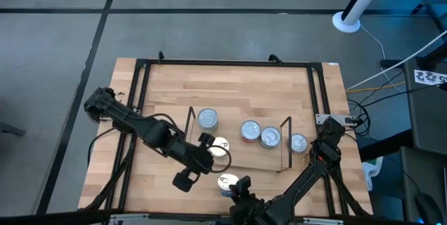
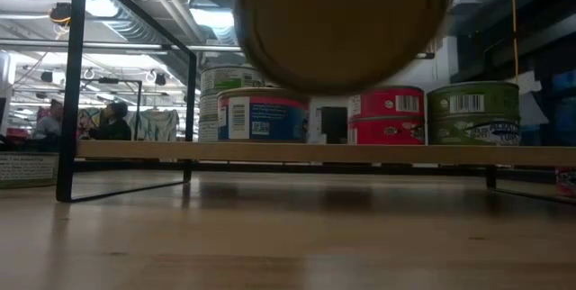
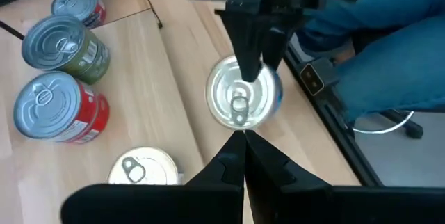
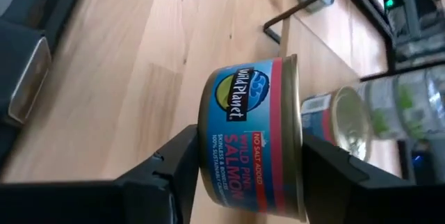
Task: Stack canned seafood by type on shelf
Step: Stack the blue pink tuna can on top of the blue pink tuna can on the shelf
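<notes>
My right gripper (image 4: 252, 172) holds a tin (image 4: 250, 133) with a blue and red salmon label above the table's near edge, in front of the shelf (image 1: 237, 156). In the low view its gold bottom (image 2: 342, 24) faces the camera. My left gripper (image 3: 243, 146) hangs shut and empty just left of it (image 1: 199, 162). On the shelf board stand a blue-labelled tin (image 2: 261, 114), a stack of two red ones (image 2: 387, 114), a stack of two green ones (image 2: 472, 114) and a green-labelled stack (image 2: 223, 101) behind them. My right gripper pinches the salmon tin between its two fingers, one finger (image 3: 250, 50) across the silver top with the pull tab, the other on the flat bottom face (image 4: 208, 147). The fingers slant down from the table's near right. The tin is tipped and lifted clear of the table.
Thin black wire uprights (image 1: 190, 124) (image 1: 285, 144) stand at the shelf's two short ends. One more silver-topped tin (image 1: 298, 142) sits beyond the right upright. A black frame (image 1: 223, 63) runs around the tabletop. People show in the room behind (image 2: 108, 121).
</notes>
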Controlling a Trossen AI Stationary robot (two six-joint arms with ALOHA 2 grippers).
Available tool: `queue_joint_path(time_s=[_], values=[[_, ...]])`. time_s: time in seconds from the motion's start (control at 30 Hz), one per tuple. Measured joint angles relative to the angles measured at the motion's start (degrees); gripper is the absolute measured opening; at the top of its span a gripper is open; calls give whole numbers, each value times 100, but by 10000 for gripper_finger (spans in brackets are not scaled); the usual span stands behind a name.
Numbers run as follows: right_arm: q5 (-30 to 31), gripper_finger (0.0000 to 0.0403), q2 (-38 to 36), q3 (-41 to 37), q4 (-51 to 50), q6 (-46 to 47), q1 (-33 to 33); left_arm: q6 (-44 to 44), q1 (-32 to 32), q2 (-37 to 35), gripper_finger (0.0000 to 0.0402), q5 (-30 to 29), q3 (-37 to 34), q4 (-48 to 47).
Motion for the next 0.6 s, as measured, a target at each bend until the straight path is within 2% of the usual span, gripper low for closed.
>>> queue_joint_path(time_s=[0.33,0.6], values=[[1020,190,-2,215,-270,-1560,-340,661,1,24,0,-19,0,-421],[981,190,-4,184,-446,-2091,-1030,709,18,53,0,-248,-17,-568]])
